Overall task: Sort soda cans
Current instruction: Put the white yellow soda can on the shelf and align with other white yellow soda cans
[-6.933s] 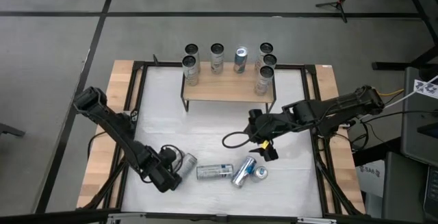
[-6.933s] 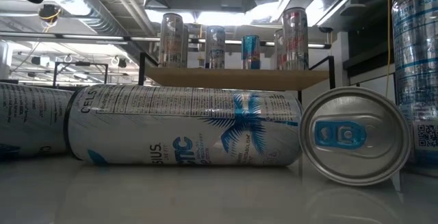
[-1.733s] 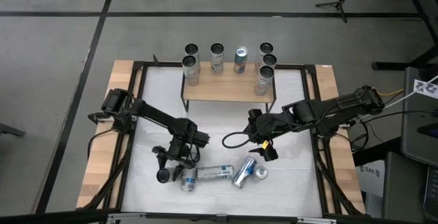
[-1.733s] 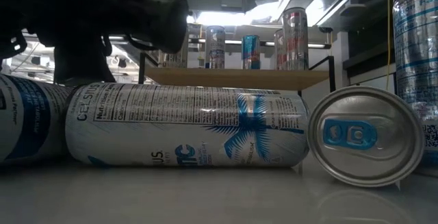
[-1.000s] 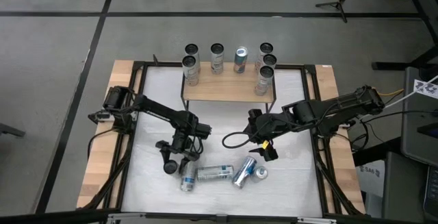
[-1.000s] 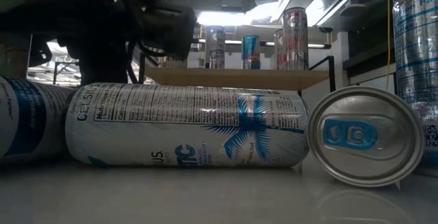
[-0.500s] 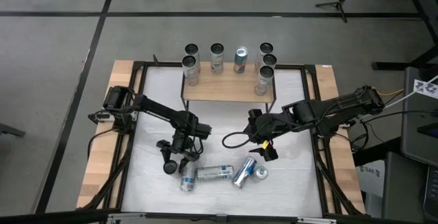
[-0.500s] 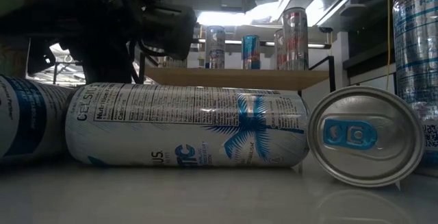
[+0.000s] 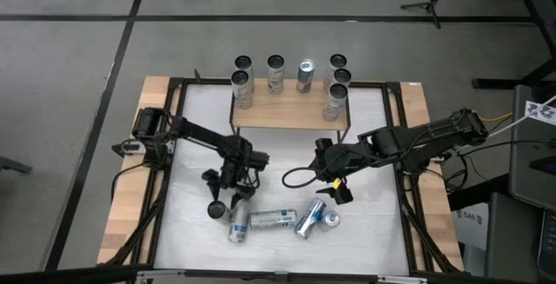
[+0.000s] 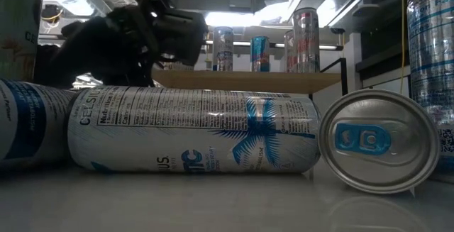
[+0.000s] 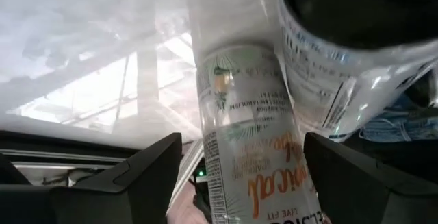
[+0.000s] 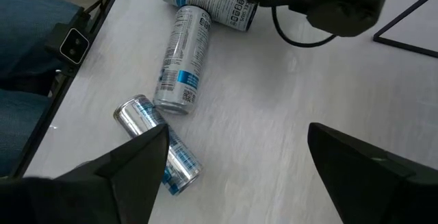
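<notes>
My left gripper (image 9: 228, 188) is part open around a silver can with orange lettering (image 11: 250, 148) over the table's near left part. The can's dark top (image 9: 215, 208) shows from above, and the can also shows at the low view's upper left (image 10: 18, 26). Several silver and blue cans (image 9: 272, 219) lie on their sides on the white table by the near edge. Several more cans (image 9: 275, 74) stand upright on the wooden shelf (image 9: 287, 115) at the far edge. My right gripper (image 9: 340, 190) is open and empty above the table, right of the middle. My left gripper has the orange-lettered can between its two fingers (image 11: 157, 162), one on each side of the can's wall (image 11: 212, 162). The can runs forward along the fingers. It stands on the table, about upright in the low view.
A lying can (image 9: 236, 223) sits just beside the orange-lettered can. Another lies with its end toward the low camera (image 10: 372, 140), and one stands upright at that view's right edge (image 10: 433, 69). A black cable loops (image 9: 295, 178) beside my right gripper. Bare table lies between shelf and grippers.
My left gripper has moved a little toward the far edge with the orange-lettered can, which now stands beside the lying cans. The lying cans have stayed where they were.
</notes>
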Robot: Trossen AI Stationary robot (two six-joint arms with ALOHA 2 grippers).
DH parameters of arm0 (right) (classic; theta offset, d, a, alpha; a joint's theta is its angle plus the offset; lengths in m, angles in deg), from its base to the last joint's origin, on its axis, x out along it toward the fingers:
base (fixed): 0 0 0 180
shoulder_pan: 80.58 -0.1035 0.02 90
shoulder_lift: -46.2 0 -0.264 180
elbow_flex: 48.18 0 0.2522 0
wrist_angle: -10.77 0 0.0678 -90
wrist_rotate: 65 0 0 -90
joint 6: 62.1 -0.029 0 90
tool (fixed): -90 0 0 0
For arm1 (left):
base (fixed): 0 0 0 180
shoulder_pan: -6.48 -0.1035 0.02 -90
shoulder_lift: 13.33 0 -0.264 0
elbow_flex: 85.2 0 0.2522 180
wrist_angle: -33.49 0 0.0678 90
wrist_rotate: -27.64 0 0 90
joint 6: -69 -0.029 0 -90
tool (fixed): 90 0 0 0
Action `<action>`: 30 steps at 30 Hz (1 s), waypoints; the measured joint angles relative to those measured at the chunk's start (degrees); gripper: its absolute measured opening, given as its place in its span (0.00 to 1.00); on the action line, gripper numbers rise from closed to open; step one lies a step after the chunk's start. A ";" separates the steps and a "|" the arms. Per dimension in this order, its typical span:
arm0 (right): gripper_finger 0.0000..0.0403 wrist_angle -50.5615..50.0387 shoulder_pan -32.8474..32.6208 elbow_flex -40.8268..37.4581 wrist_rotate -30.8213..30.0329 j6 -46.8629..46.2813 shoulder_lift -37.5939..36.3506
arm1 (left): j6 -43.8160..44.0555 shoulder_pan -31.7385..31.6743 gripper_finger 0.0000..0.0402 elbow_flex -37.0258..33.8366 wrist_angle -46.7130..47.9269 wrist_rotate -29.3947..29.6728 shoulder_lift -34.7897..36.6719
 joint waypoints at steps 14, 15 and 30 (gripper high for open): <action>0.85 -0.03 0.00 0.00 -0.02 0.00 0.02 | 0.11 -1.01 0.74 0.00 -0.70 1.85 3.31; 0.85 -0.02 0.00 0.02 -0.01 0.00 0.02 | 0.31 -1.01 0.74 0.00 -0.67 1.93 3.81; 0.85 0.00 0.00 0.02 -0.02 0.00 0.02 | 9.51 -0.62 0.74 0.00 -0.92 12.80 14.79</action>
